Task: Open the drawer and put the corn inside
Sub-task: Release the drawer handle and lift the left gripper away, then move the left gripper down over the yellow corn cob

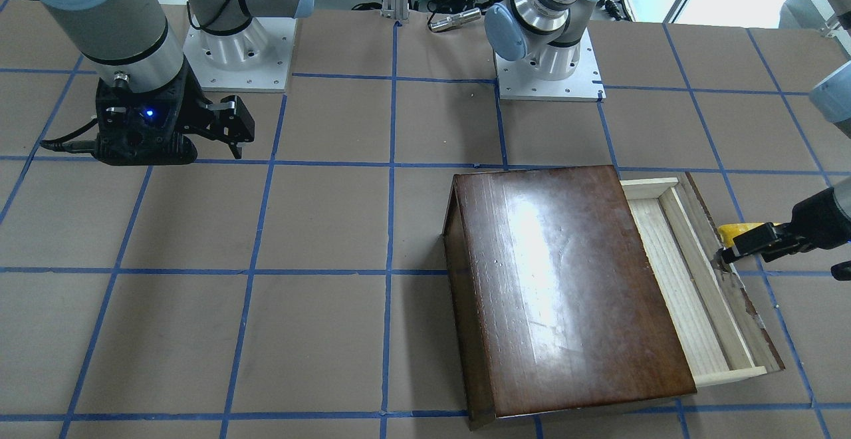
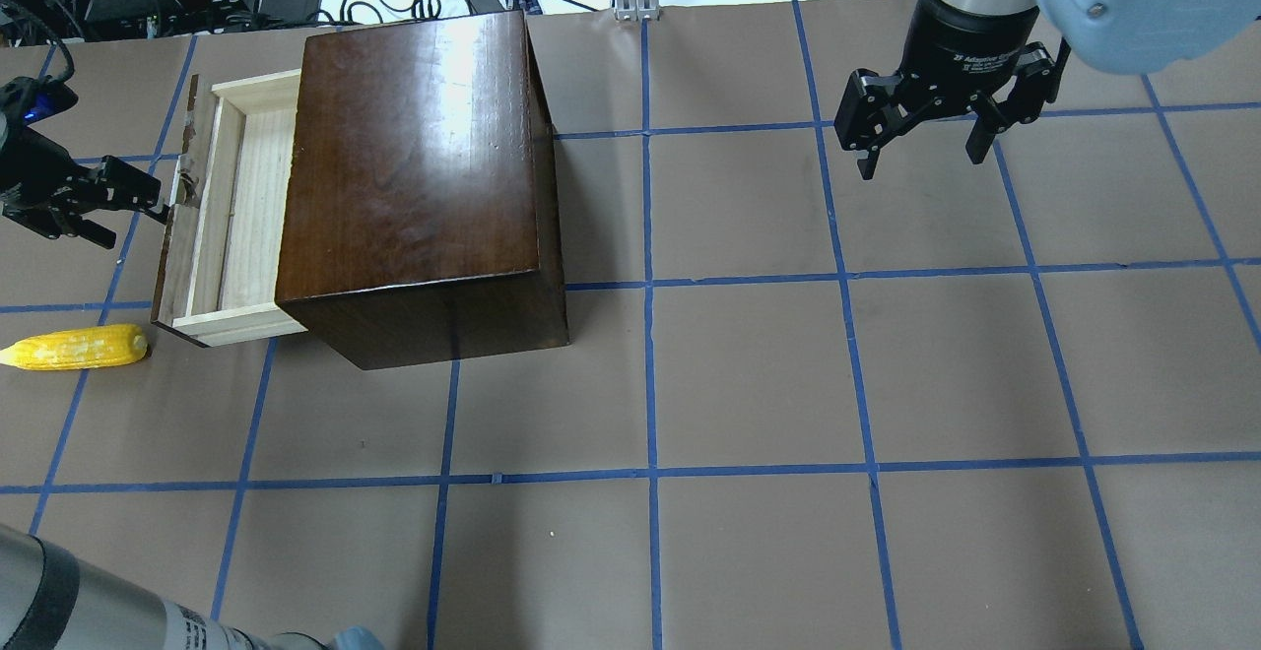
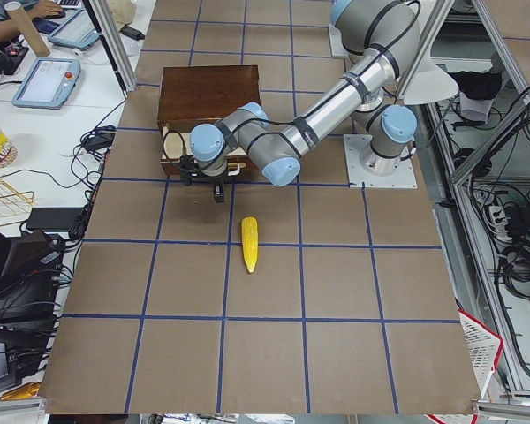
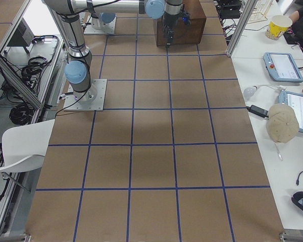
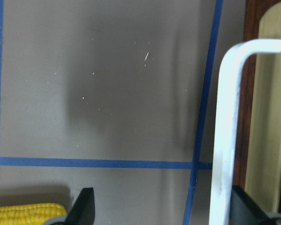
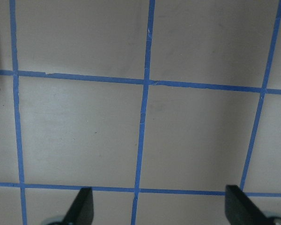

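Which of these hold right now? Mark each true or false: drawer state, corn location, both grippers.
1. The drawer is partly pulled out of the box. True.
2. The corn lies inside the drawer. False: it lies on the table, beside the drawer's front panel.
3. The right gripper holds the corn. False: it is open and empty, over bare table far from the box.
4. The left gripper is open at the drawer's handle. True.

Brown table [image 2: 749, 374], blue tape grid [image 2: 647, 284]; white chair [image 4: 20, 146].
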